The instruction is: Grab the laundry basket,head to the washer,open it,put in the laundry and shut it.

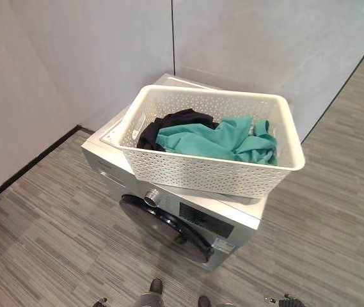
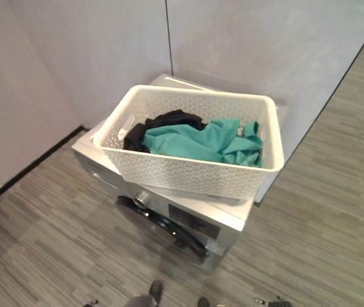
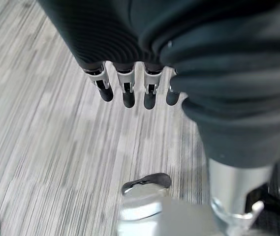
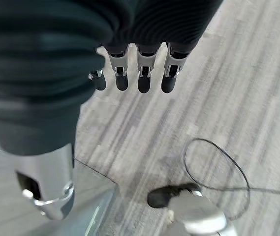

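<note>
Basket waits ahead of our lowered hands.
The white perforated plastic laundry basket (image 1: 210, 171) lies crosswise atop the silver front-loading washer (image 1: 194, 217); our left hand (image 3: 130, 83) and right hand (image 4: 140, 69) hang relaxed, empty, equally distant.

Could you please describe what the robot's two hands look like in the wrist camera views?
The left hand and the right hand look alike: a dark, finely ribbed cover wraps the back of the hand and the wrist, and a row of silver metal fingers with rounded dark tips sticks out from under its edge.
</note>
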Tool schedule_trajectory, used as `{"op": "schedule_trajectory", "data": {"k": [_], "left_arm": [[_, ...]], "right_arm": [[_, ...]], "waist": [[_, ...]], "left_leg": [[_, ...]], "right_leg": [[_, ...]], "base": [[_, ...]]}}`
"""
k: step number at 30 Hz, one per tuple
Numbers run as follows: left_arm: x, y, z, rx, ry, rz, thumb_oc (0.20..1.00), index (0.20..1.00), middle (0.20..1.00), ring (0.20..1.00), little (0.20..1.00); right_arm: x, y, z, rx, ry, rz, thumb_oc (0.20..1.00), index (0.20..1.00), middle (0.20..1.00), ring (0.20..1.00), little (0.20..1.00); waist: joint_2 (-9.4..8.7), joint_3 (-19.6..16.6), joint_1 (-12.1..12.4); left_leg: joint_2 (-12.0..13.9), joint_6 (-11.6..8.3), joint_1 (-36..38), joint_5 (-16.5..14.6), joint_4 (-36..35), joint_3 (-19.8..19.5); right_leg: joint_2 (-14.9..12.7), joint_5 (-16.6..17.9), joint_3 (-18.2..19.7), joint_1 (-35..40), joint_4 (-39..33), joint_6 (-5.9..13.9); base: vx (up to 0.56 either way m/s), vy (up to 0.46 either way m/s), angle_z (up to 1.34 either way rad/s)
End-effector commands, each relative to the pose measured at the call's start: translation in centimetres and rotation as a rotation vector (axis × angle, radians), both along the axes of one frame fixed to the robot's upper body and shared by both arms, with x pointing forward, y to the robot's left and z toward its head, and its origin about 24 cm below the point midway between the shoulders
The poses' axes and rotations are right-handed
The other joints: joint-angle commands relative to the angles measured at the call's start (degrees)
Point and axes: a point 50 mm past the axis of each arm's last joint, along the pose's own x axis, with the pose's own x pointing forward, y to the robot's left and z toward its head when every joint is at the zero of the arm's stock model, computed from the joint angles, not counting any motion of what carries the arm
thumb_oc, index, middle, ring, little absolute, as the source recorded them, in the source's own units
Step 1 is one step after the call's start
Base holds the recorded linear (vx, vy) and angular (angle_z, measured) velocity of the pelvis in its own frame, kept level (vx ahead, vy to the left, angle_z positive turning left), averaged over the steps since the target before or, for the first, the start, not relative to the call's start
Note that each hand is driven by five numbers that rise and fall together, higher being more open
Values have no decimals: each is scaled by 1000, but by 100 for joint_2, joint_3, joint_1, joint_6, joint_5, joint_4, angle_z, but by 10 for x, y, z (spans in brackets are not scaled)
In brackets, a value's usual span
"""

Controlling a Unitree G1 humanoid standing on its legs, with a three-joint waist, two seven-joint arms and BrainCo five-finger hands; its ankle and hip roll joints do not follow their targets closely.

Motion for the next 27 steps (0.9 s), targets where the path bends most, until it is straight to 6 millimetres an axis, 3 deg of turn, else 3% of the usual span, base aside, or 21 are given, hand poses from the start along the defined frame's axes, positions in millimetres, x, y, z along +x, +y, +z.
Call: {"op": "schedule_trajectory", "data": {"k": [1, 4, 5, 6, 8, 10, 12, 14, 16, 18, 20, 22, 27], "left_arm": [[0, 9, 3, 37, -18, 13, 1000, 1000, 1000, 1000, 1000], [11, 5, 5, 38, -43, -35, 1000, 1000, 1000, 1000, 1000], [20, 4, 7, 46, -70, -70, 1000, 1000, 1000, 1000, 1000], [20, 4, 7, 46, -70, -70, 1000, 1000, 1000, 1000, 1000], [29, 5, 11, 56, -101, -88, 1000, 1000, 1000, 1000, 1000], [40, 10, 17, 86, -138, -117, 1000, 1000, 1000, 1000, 1000], [43, 12, 19, 101, -149, -123, 1000, 1000, 1000, 1000, 1000], [47, 16, 22, 126, -171, -134, 1000, 1000, 1000, 1000, 1000], [46, 22, 23, 140, -170, -113, 1000, 1000, 1000, 1000, 1000], [46, 25, 24, 141, -170, -94, 1000, 1000, 1000, 1000, 1000], [46, 29, 26, 146, -170, -87, 1000, 1000, 1000, 1000, 1000], [32, 31, 21, 142, -124, -89, 1000, 1000, 1000, 1000, 1000], [21, 29, 17, 125, -85, -89, 1000, 1000, 1000, 1000, 1000]], "right_arm": [[-19, -18, 4, -46, 33, -38, 1000, 1000, 1000, 1000, 1000], [-25, -19, 3, -51, 52, -54, 1000, 1000, 1000, 1000, 1000], [-27, -19, 3, -52, 58, -62, 1000, 1000, 1000, 1000, 1000], [-27, -19, 3, -52, 58, -62, 1000, 1000, 1000, 1000, 1000], [-22, -21, 4, -60, 45, -63, 1000, 1000, 1000, 1000, 1000], [-6, -21, 7, -76, 0, -41, 1000, 1000, 1000, 1000, 1000], [-1, -21, 8, -80, -14, -34, 1000, 1000, 1000, 1000, 1000], [20, -18, 12, -93, -58, 19, 1000, 1000, 1000, 1000, 1000], [39, -10, 14, -96, -94, 87, 1000, 1000, 1000, 1000, 1000], [53, -2, 15, -89, -117, 135, 1000, 1000, 1000, 1000, 1000], [51, -2, 15, -86, -116, 140, 1000, 1000, 1000, 1000, 1000], [47, -1, 13, -82, -112, 141, 1000, 1000, 1000, 1000, 1000], [33, -2, 10, -76, -87, 129, 1000, 1000, 1000, 1000, 1000]], "waist": [[-18, -254, -66], [5, -277, -121], [-20, -303, -146], [-21, -305, -141], [-60, -308, -151], [-98, -300, -94], [-105, -311, -67], [-110, -238, 92], [-164, -214, 250], [-195, -199, 299], [-207, -230, 347], [-235, -472, 519], [-334, -625, 629]], "left_leg": [[-186, 86, -123, 116, 416, -144], [-284, 101, -85, -79, 610, 68], [-401, 180, -145, -321, 850, 327], [-403, 183, -153, -333, 867, 332], [-555, 322, -358, -622, 1301, 537], [-678, 478, -567, -827, 1480, 716], [-716, 509, -673, -881, 1557, 734], [-756, 553, -734, -1026, 1644, 764], [-747, 548, -725, -992, 1525, 815], [-834, 624, -607, -900, 1304, 836], [-959, 713, -516, -771, 1098, 833], [-1038, 791, -392, -570, 662, 906], [-1123, 812, -411, -501, 585, 960]], "right_leg": [[-39, -456, -215, 300, 111, 567], [-404, -383, -169, 465, -7, 733], [-692, -281, -178, 440, -48, 883], [-694, -280, -174, 439, -53, 886], [-1018, -100, -106, 293, -59, 1062], [-1405, 318, -31, -26, -157, 1271], [-1517, 484, -34, -146, -219, 1289], [-1664, 829, -236, -446, -333, 1285], [-1596, 953, -699, -717, -394, 1267], [-1280, 794, -789, -793, -269, 1258], [-950, 521, -602, -598, 2, 1193], [-536, -39, -706, -111, 273, 1015], [-241, -365, -634, 207, 357, 892]], "base": [[73, 308, -14], [79, 418, -45], [41, 384, -48], [10, 436, -32], [-59, 392, -20], [-119, 402, -22], [-90, 188, -29], [-161, 226, -25], [-136, 192, -54], [-62, 228, -102], [-48, 235, -37], [-33, 179, 16], [-22, 24, 4]]}}
